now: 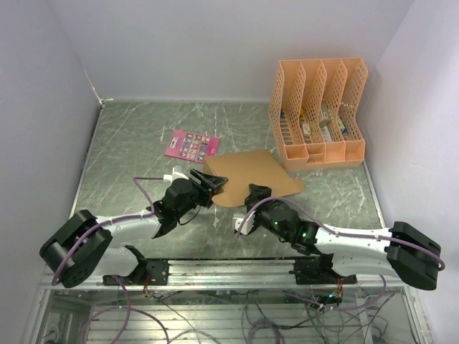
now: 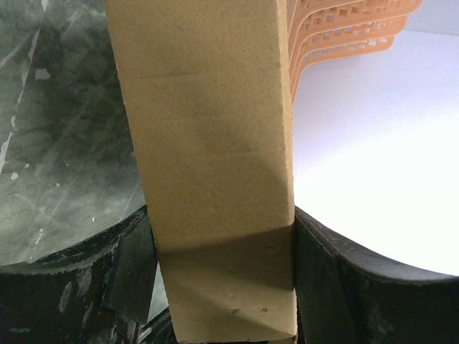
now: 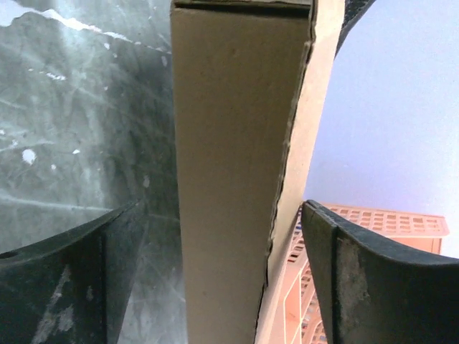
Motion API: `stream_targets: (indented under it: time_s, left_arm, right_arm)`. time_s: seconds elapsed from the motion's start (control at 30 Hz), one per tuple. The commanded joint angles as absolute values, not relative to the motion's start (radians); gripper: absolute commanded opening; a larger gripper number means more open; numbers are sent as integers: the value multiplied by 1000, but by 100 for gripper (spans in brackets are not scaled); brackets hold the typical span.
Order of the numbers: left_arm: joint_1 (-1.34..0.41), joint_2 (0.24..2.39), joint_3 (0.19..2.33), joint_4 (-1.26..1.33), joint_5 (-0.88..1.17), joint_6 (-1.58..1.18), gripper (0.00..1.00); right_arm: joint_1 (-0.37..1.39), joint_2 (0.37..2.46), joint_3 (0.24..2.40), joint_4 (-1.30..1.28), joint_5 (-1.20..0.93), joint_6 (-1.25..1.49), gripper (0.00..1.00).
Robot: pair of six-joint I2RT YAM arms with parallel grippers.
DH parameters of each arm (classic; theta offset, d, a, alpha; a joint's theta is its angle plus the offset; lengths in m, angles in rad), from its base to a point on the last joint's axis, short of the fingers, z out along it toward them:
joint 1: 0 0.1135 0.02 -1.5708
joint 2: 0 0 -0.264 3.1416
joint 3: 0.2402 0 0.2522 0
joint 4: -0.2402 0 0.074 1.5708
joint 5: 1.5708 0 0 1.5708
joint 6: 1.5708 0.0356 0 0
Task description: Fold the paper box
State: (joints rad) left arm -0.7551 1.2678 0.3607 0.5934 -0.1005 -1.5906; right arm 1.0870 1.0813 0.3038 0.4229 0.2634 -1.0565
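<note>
The paper box (image 1: pixel 252 172) is a brown cardboard sheet, partly folded, held up above the marbled table's middle. My left gripper (image 1: pixel 214 185) is at its left edge and is shut on a folded cardboard flap (image 2: pixel 215 129), which fills the space between both fingers. My right gripper (image 1: pixel 257 195) is at the box's near edge. In the right wrist view its jaws stand open around a doubled cardboard wall (image 3: pixel 229 143), with a gap on each side. The box's far side shows only in the top view.
An orange lattice file organizer (image 1: pixel 319 115) stands at the back right, just beyond the box; it also shows in the left wrist view (image 2: pixel 344 29) and right wrist view (image 3: pixel 373 229). A small pink printed card (image 1: pixel 191 145) lies at back left. White walls enclose the table.
</note>
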Motion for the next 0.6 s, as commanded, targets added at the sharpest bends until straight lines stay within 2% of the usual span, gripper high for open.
stream_targets:
  time_s: [0.0,0.1,0.2,0.37,0.43,0.57]
  left_arm:
    - [-751,1241,368,640,-56,-1618,62]
    - [-749,1229,366,635,-48,-1622,62]
    - [-750,1214,361,630,-46,-1625,62]
    - [-750,1175,354,606,-53,-1628,65]
    - [-749,1154,355,586,-57,-1631,72]
    - [-750,1076,388,467,-78,-1604,85]
  right_arm:
    - [1089,1135,321,568,285,-1086,81]
    - [1083,1175,346,571,279,-1087,72]
    - [1075,1202,363,575,268,-1084,59]
    - [1063,1208,394,557,266,-1042,46]
    - [1060,1196,413,531,270,-1010,42]
    - [1059,1157,455,488,273,-951,39]
